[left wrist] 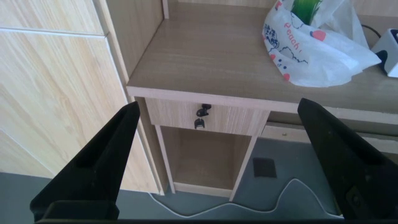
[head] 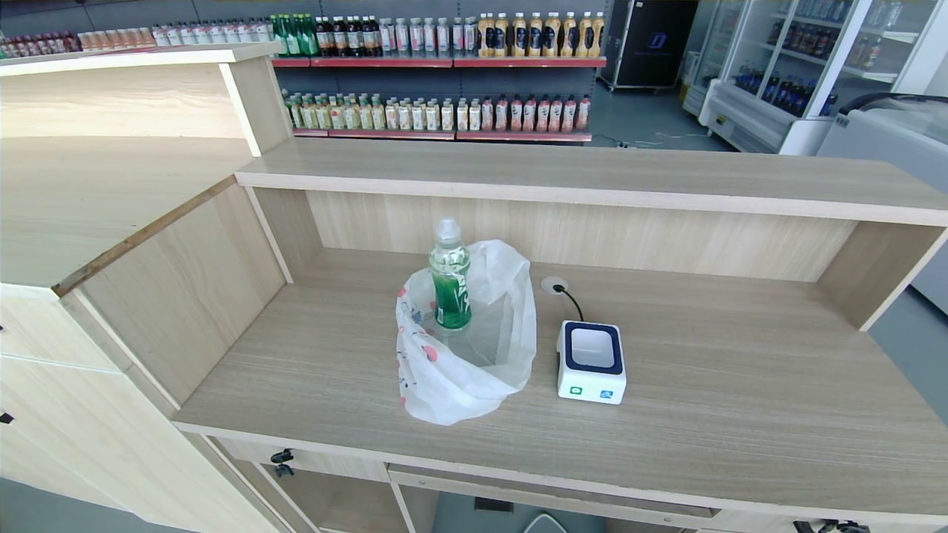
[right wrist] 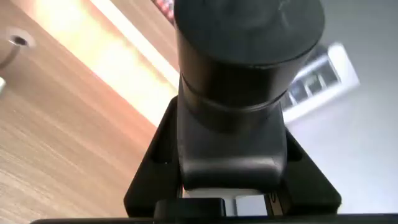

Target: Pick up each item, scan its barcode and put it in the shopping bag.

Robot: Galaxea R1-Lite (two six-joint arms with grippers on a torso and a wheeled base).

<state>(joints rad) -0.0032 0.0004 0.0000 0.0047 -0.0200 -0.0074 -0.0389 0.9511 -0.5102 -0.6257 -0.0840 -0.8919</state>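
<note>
Head view first, and the scanner [head: 591, 361] is our marker, sitting on the bench [head: 740, 414] with its cable running off behind it. Just beside the scanner, on the robot's left of it, the shopping bag [head: 452, 377] slumps open, and standing upright inside is the green-labelled bottle [head: 449, 285], white cap poking above the plastic. So one item looks bagged, folks, and I see no other loose goods lying around the scanner waiting for a turn. Still, the job is not yet finished, and whether that bottle got its barcode read is not something these views can settle. Over to the left gripper [left wrist: 219, 104]: it hangs low, well apart from the scanner and below the bench's front edge, facing a small drawer [left wrist: 202, 117] with a key in it, and its fingers [left wrist: 99, 162] are spread wide with nothing between them. The right gripper [right wrist: 230, 143] has its fingers closed on a dark, bottle-like item close to the lens.
</note>
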